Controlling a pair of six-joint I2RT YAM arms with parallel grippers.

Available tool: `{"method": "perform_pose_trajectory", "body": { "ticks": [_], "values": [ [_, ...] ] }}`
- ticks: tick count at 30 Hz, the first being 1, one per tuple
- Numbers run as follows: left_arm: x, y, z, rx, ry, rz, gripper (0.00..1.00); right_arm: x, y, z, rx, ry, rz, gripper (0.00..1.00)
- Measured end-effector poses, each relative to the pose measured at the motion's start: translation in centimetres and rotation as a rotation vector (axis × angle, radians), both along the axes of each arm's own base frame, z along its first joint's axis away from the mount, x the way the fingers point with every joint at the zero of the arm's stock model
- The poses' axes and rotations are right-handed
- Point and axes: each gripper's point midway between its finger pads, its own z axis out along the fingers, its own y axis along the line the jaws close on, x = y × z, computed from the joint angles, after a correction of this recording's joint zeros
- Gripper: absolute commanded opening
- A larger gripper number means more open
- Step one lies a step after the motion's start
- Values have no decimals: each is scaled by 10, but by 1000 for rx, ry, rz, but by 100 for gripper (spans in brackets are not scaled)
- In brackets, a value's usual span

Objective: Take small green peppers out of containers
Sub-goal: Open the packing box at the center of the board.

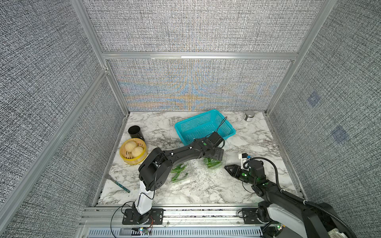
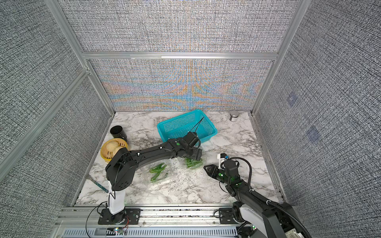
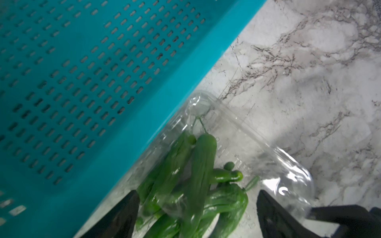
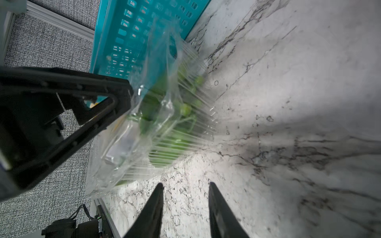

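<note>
In both top views the left arm (image 1: 181, 151) stretches across the bench (image 1: 257, 140) and hangs the left jaws over a clear box (image 1: 218, 165) of peppers (image 1: 210, 162), mid-bench, just on the near side of the teal basket (image 1: 204, 125). A second clear box (image 2: 162, 179), more peppers (image 2: 157, 168) inside, lies closer to the near edge. The right jaws point at the first box from the right-edge side, just short of it. Left wrist now: left jaws spread wide, one finger (image 3: 123, 214) each side of the pepper heap, plastic gleaming round it, basket wall alongside. Right wrist: right jaws show a narrow gap, nothing between them, bare bench beneath. The box sits just ahead, a left finger (image 4: 107, 84) at its edge.
</note>
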Motion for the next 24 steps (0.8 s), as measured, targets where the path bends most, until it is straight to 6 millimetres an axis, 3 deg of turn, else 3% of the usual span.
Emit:
{"method": "perform_pose_trajectory", "body": {
  "ticks": [7,16,24],
  "values": [
    [1,-9,-3,-68,11,-9,86,6,8,7,21,-43,16,35],
    [2,-8,1,-85,17,-6,84,6,6,40,44,-158,4,37],
    [4,-8,-2,-91,28,2,82,5,3,16,4,-76,-13,36]
  ]
}}
